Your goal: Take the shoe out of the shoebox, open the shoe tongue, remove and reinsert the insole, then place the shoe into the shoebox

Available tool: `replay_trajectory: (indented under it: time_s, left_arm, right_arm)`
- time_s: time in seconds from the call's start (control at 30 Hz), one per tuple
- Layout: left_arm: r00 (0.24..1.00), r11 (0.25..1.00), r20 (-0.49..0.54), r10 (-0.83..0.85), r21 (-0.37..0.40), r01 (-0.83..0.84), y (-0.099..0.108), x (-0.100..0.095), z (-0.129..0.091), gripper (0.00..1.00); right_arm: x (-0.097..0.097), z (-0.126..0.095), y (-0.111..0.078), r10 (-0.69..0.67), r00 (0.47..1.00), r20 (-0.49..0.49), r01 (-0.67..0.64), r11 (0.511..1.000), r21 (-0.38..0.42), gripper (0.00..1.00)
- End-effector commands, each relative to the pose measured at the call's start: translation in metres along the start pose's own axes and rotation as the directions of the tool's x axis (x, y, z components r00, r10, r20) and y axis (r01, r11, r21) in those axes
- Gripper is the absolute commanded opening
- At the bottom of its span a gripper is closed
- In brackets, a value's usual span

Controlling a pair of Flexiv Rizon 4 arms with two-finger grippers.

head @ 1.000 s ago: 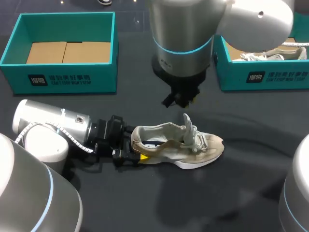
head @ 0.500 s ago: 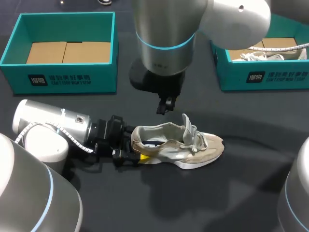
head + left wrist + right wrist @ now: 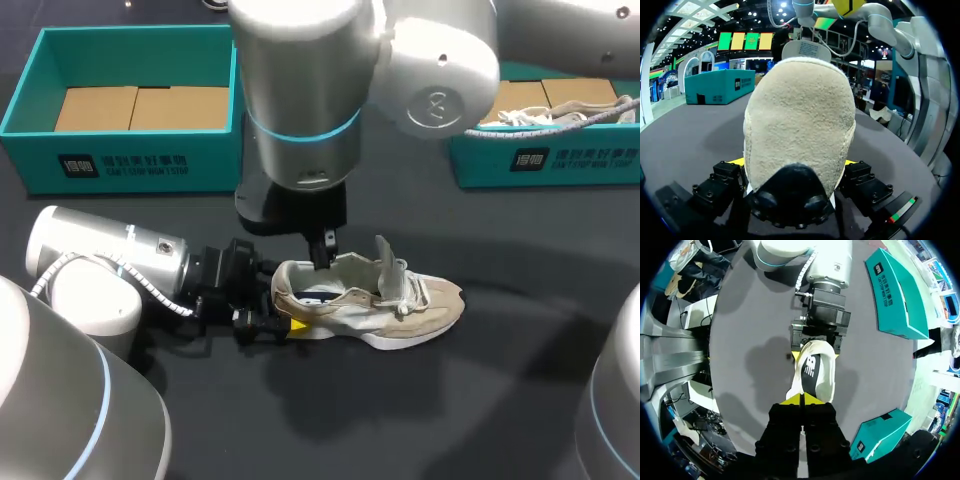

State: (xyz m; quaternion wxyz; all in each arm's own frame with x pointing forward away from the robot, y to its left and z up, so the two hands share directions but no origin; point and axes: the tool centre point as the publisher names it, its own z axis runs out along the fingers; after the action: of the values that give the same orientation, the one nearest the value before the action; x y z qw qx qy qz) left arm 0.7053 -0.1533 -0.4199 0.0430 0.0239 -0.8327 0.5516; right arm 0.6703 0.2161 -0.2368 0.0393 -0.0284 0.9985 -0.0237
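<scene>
**Containers.** The left box (image 3: 130, 165) is teal, open-topped, and stands at the far left of the table. It holds only a flat cardboard liner (image 3: 140, 108). The right box (image 3: 560, 160) matches it and stands at the far right, partly hidden behind the right arm (image 3: 300, 100). It holds a second shoe (image 3: 570, 110), beige with white laces.

**Surface.** The table (image 3: 450, 400) is dark grey.
- The left arm (image 3: 110, 255) lies low across the table from the left.
- The left gripper (image 3: 283, 308) is clamped on the heel of the shoe (image 3: 380, 305). Both wrist views show a yellow tip against each side of the heel.
- The shoe is out of both boxes. It rests sole-down near the table's middle, heel to the left and toe to the right.
- Its tongue (image 3: 388, 262) stands upright.
- A dark insole (image 3: 810, 372) shows through the shoe's opening in the right wrist view.
- The right arm comes in from the right, reaches past the middle and hangs over the shoe's heel end.
- The right gripper (image 3: 323, 258) points down at the rim of the opening. Its yellow tips are pressed together, with nothing visible between them.
</scene>
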Motion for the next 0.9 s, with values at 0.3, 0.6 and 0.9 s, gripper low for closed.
replay_trajectory:
  time_s: [0.3, 0.6, 0.9]
  left_arm:
    - [1.0, 1.0, 0.0, 0.0, -0.004, 0.0, 0.002, -0.002, 0.001, 0.0]
    - [1.0, 1.0, 0.0, 0.0, -0.004, 0.0, 0.002, -0.002, 0.001, 0.0]
    - [1.0, 1.0, 0.0, 0.0, -0.004, 0.0, 0.002, -0.002, 0.001, 0.0]
  right_arm:
    - [-0.009, 0.037, 0.025, -0.048, 0.999, -0.021, 0.049, 0.996, 0.071, 0.0]
    - [-0.007, 0.06, 0.015, 0.047, 0.998, 0.031, -0.049, 0.997, 0.063, 0.0]
    - [-0.011, 0.073, 0.008, 0.017, 0.999, 0.042, -0.018, 0.999, 0.032, 0.0]
